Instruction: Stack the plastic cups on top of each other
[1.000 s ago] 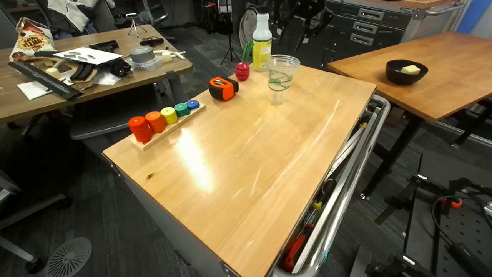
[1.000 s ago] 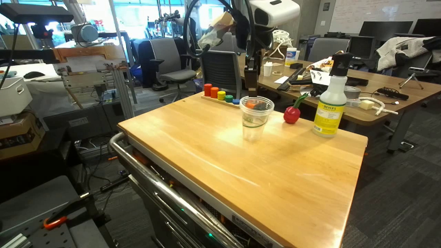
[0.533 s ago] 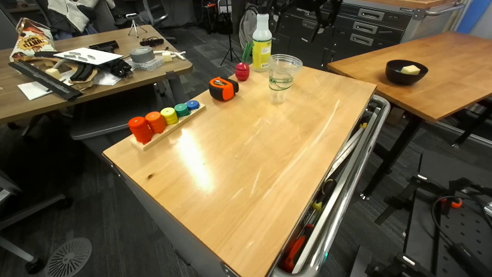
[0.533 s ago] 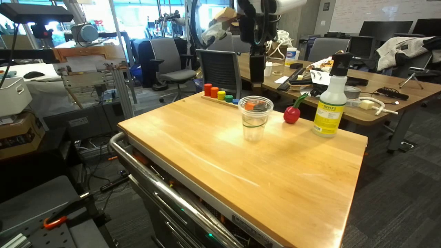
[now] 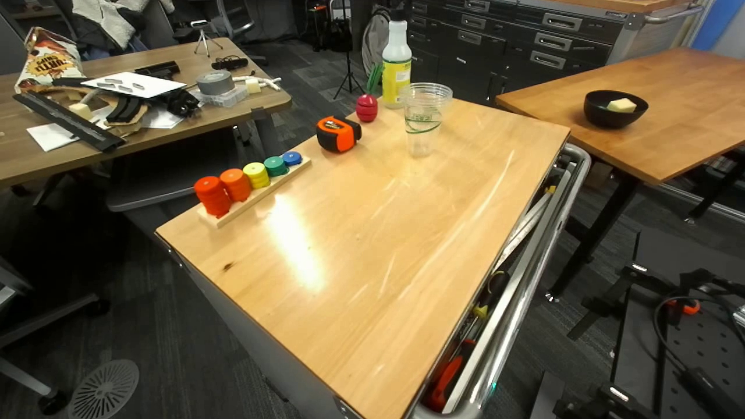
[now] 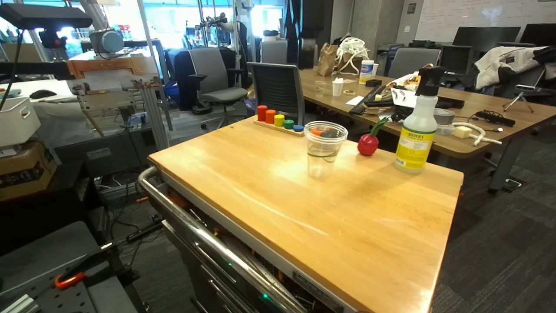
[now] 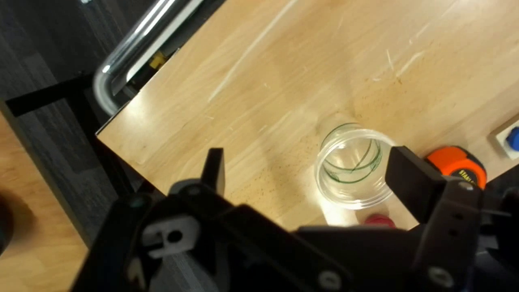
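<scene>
plastic cups (image 5: 422,125): one upright nested stack on the table (image 5: 361,244), seen in both exterior views. several clear rims close above one another at the top; how many cups, cannot tell. green printed lines around the walls. wrist view looks down into the mouth; pale wood shows through.

gripper (image 7: 306,162), wrist view: released, fingers parted wide. one finger (image 7: 413,180) overlaps the stack's rim in that view; whether they touch, cannot tell.

bowl (image 5: 616,121): black, on a neighbouring table (image 5: 675,139). pale yellow block (image 5: 621,105) inside.

drawer (image 5: 505,299): along the table's edge, uncovered. tools within, among them a red-handled tool (image 5: 447,378).

spray bottle (image 6: 415,134): upright, yellow label, black head. fill level not clear. red radish-shaped item (image 6: 368,144) with green leaves near it; tape measure (image 5: 339,134) near the stack.

wooden rack (image 5: 263,195): carries disc piles (image 5: 256,174) in red, orange, yellow, green, blue; blue lowest.

farther table (image 5: 23,157): clear plastic box (image 5: 231,98), contents indistinct, grey tape roll (image 5: 214,83) on top. snack bag (image 5: 49,61), white cup (image 6: 337,88), wipes canister (image 6: 366,71), brown paper bag (image 6: 326,61): insides hidden.
</scene>
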